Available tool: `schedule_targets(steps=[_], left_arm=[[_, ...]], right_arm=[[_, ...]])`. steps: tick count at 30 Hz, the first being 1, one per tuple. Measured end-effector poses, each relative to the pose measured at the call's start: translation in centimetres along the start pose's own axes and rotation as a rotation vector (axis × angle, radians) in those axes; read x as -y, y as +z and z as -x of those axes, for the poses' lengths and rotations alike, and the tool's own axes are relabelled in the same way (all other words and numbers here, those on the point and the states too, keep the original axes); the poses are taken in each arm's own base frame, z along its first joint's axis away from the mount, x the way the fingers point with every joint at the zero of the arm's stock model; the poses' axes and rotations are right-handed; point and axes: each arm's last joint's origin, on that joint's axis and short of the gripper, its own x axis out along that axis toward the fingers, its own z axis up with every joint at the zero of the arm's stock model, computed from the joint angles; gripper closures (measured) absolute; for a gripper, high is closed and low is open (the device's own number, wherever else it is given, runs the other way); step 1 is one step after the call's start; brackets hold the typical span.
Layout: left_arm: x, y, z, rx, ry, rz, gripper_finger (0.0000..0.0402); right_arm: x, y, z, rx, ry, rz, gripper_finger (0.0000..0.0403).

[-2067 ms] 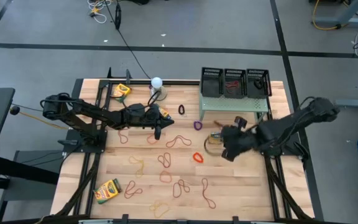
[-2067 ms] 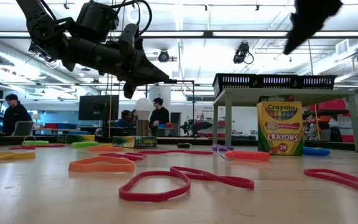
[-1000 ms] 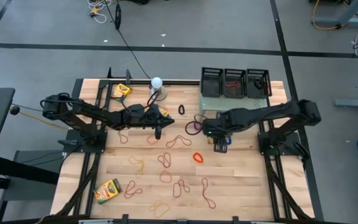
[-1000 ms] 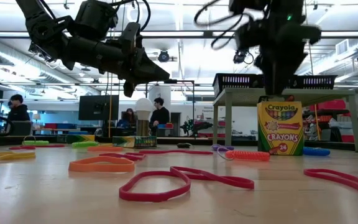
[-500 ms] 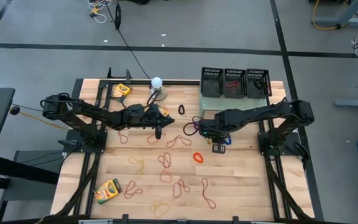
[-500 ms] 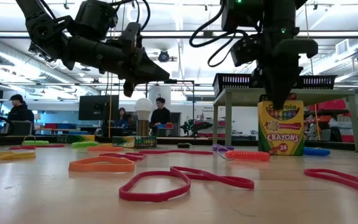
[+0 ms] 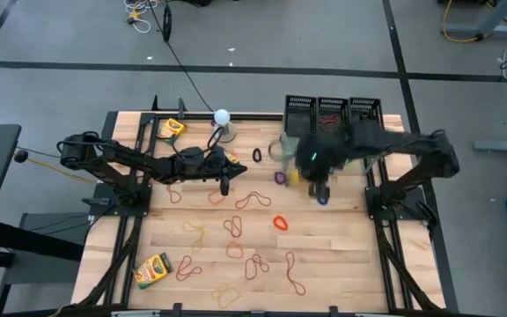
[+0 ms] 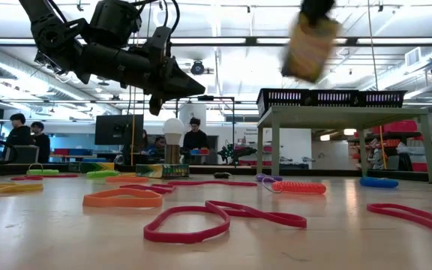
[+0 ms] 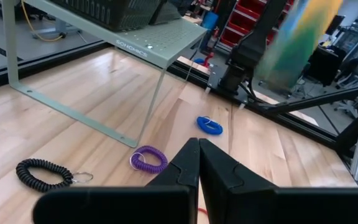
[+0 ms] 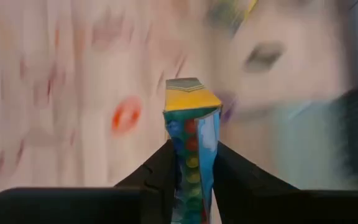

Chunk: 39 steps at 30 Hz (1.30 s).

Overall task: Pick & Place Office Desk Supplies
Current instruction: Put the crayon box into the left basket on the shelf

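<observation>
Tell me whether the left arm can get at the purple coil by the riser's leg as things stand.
Probably yes. The left pincer is shut and holds nothing, and the purple coil lies just ahead of it on bare table, nothing between them. The right pincer carries the crayon box aloft, clear of that path.

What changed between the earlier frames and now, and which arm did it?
The right end effector came in over the upright crayon box beside the pale green riser, closed on it and lifted it off the table; the low view now shows the box up in the air. The left end effector stayed shut, hovering over the rubber bands, which lie as before, as do the baskets.
</observation>
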Motion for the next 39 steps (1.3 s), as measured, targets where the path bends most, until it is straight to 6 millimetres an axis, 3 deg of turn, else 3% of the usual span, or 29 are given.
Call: schedule_targets(steps=[6, 10, 16, 21, 27, 39], left_arm=[[0.0, 0.0, 0.0, 0.002, 0.000, -0.002, 0.0392], [0.0, 0.0, 0.0, 0.003, -0.001, -0.002, 0.0392], [0.0, 0.0, 0.0, 0.001, -0.005, -0.001, 0.0392], [0.1, 0.0, 0.0, -0.004, -0.019, -0.031, 0.0392], [0.1, 0.0, 0.0, -0.004, -0.019, -0.040, 0.0392], [0.0, 0.0, 0.0, -0.003, -0.013, -0.054, 0.0392]], right_arm=[[4.8, 3.0, 6.8, 0.398, -0.137, -0.097, 0.0312], [9.1, 3.0, 8.4, 0.467, -0.292, -0.140, 0.0314], [14.9, 2.5, 5.4, 0.270, -0.383, -0.075, 0.0315], [18.0, 2.0, 3.1, 0.121, -0.399, 0.000, 0.0315], [19.7, 1.6, 1.1, -0.013, -0.379, 0.066, 0.0315], [20.6, 1.6, -1.5, -0.132, -0.344, 0.141, 0.0316]])
